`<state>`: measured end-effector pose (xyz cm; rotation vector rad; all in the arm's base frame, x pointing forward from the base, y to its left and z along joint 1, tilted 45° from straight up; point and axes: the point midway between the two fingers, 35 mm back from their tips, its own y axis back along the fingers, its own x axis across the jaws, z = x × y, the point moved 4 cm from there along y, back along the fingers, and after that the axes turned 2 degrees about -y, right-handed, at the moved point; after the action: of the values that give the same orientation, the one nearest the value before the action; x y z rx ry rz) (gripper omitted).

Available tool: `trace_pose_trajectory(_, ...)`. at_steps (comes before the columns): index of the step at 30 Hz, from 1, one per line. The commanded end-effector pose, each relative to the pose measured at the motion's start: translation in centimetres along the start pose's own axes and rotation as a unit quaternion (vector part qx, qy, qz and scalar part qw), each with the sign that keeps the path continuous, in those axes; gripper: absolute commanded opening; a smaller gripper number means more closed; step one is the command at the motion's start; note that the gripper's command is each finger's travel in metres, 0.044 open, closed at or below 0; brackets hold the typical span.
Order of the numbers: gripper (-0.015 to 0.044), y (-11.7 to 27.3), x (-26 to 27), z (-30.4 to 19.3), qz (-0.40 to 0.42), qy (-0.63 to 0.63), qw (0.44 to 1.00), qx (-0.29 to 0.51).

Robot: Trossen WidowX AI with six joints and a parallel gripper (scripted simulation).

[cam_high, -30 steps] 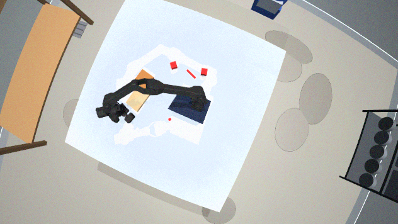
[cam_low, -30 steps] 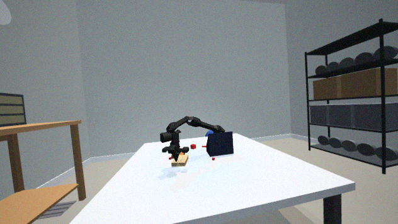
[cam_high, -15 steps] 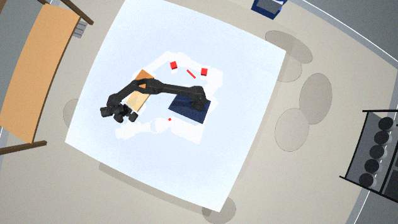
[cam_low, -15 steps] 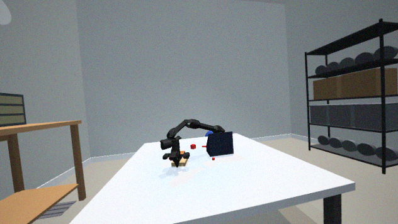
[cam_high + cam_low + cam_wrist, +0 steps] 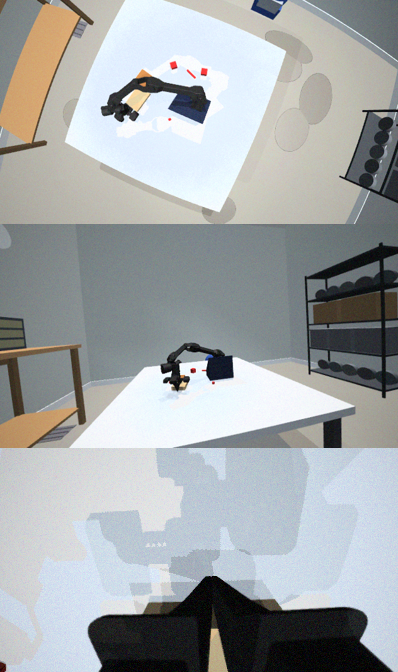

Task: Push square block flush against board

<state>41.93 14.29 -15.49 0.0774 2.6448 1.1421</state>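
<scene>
The orange square block (image 5: pixel 142 73) (image 5: pixel 182 376) lies on the table, partly under the arm in the top view. The light tan board (image 5: pixel 138 100) (image 5: pixel 184 386) (image 5: pixel 217 654) lies flat beside it, nearer the exterior camera. The arm hides most of their join, so I cannot tell whether a whole side touches or whether edges are even. My gripper (image 5: pixel 127 112) (image 5: pixel 177 389) (image 5: pixel 211 581) is shut and empty, pointing down at the board's end away from the block. Whether the tips touch the board is unclear. The block does not show in the wrist view.
A dark blue box (image 5: pixel 186 108) (image 5: pixel 220 369) stands by the arm's base. Two red cubes (image 5: pixel 173 65) (image 5: pixel 204 72) and a red stick (image 5: pixel 191 73) lie beyond the arm. A tiny red cube (image 5: pixel 169 119) (image 5: pixel 213 382) lies between board and box.
</scene>
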Motion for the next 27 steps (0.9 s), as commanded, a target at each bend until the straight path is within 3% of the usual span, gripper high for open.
trace_pose_trajectory(1, 0.0, 0.3, -0.3, -0.4, -0.004, 0.0, 1.0, -0.001)
trace_pose_trajectory(27, 0.0, 0.3, -0.7, -2.1, -0.004, 0.001, 1.0, -0.001)
